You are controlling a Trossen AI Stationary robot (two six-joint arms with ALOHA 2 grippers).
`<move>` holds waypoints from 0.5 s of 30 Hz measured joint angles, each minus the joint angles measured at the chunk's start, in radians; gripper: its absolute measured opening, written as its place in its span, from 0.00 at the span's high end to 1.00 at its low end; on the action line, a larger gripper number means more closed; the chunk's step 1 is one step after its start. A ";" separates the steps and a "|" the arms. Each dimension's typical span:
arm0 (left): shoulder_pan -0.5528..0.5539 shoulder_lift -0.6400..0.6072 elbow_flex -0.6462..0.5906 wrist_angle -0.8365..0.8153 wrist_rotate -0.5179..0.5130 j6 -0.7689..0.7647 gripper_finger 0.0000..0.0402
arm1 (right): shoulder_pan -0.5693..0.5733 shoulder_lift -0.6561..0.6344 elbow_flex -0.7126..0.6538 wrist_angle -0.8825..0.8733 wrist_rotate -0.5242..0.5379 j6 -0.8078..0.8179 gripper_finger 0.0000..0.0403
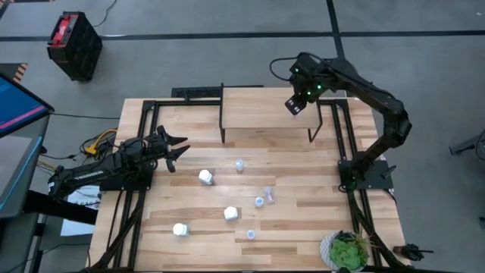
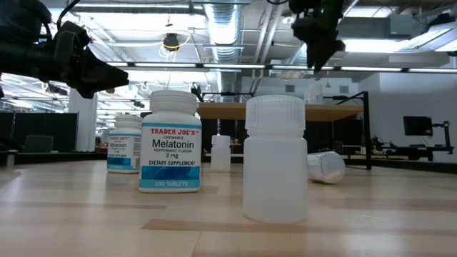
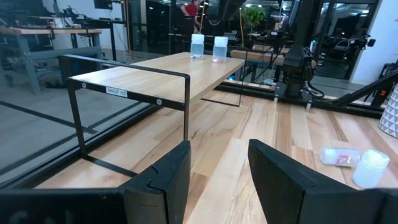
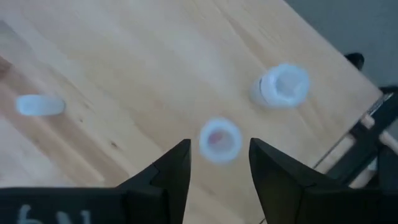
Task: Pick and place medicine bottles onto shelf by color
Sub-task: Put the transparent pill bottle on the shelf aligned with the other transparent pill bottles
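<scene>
The shelf stands at the table's far middle on thin black legs. Two pale translucent medicine bottles stand upright on its top. My right gripper hovers above the shelf's right part, open and pointing steeply down. One of these bottles stands below the gap between its fingers, the other beside it. Three white bottles and several translucent ones are scattered on the table. My left gripper waits open at the table's left, pointing level.
A green plant in a white pot sits at the near right corner. In the low view a labelled white bottle and a translucent one stand close to the camera, and another lies on its side. The shelf's left half is bare.
</scene>
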 joint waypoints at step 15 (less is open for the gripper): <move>0.000 0.000 0.000 0.000 0.000 0.000 0.63 | 0.389 0.000 -0.008 -0.165 -0.012 0.111 0.57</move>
